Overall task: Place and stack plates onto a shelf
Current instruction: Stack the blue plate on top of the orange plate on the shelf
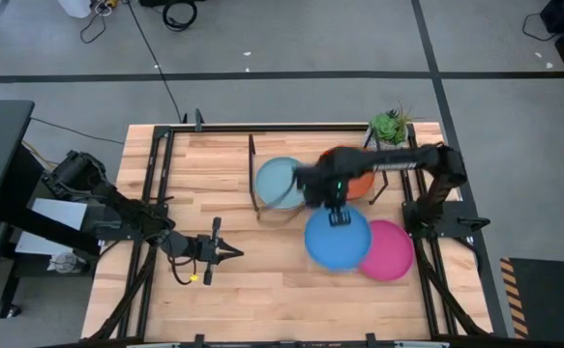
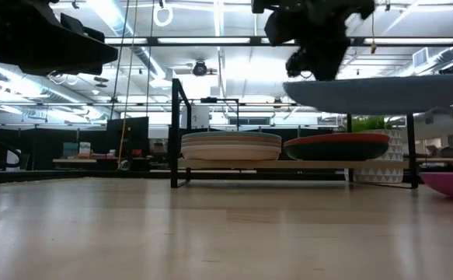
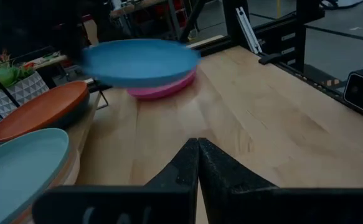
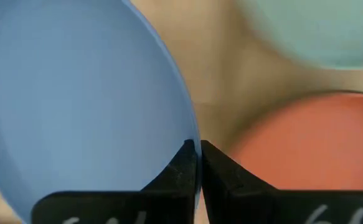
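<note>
We logged the right gripper (image 1: 339,215) clamped on the rim of the bright blue plate (image 1: 338,240), held in the air before the shelf (image 2: 288,164). On the shelf: light blue plate (image 1: 280,182) topping one stack, orange plate (image 3: 41,109) the other. Magenta plate (image 1: 392,250) lay on the table (image 1: 262,290). Left gripper (image 1: 233,253) pressed closed, empty, resting apart.

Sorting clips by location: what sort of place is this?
Probably a robotics lab or workshop rather than a home: long ceiling light strips over an open hall, cables on a taped grey floor, and a black-framed wooden table.
</note>
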Controlling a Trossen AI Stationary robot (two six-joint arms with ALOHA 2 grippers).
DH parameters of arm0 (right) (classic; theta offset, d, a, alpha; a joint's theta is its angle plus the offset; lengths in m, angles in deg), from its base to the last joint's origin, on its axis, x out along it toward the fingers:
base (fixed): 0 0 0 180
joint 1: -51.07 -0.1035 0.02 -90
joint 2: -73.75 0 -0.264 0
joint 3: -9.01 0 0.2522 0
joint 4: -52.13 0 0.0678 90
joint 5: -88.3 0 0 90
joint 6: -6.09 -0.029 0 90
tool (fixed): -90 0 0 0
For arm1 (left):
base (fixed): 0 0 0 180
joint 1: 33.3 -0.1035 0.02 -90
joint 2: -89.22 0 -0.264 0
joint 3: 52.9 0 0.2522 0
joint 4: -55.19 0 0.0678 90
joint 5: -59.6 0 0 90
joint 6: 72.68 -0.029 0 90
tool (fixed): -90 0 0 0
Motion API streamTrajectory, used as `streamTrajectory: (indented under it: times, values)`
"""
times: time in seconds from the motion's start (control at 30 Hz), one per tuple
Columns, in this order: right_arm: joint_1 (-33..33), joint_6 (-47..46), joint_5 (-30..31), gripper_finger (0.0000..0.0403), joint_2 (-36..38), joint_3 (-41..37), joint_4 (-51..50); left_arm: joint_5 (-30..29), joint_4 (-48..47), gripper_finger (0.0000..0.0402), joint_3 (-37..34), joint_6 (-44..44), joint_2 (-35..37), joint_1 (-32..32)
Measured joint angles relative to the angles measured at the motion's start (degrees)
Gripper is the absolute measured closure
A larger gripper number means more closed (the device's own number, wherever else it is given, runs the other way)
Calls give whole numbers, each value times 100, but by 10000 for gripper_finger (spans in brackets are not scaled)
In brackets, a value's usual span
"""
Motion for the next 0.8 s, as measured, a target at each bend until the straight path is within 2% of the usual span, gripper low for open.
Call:
streamTrajectory:
  times: [0.1, 0.17, 0.37, 0.57, 0.7, 0.8]
  values:
    - [505, 621, 547, 385, 227, 234, -90, 0, 12, 386, 0, 6, 0, 1]
    - [862, 1082, 672, 386, 417, 262, -44, 0, 47, 386, 0, 68, 0, 2]
    - [2218, 1706, 576, 387, 755, 263, 27, -2, 201, 386, 2, 136, 0, 0]
    - [3378, 2177, 492, 387, 568, 261, 168, -5, 201, 386, 2, -78, 0, -81]
    - [3948, 2360, 595, 388, 374, 261, 260, -4, 190, 386, 2, -90, 0, -225]
    - [4158, 2401, 175, 387, 252, 261, 269, -6, 95, 386, 2, -90, 0, -352]
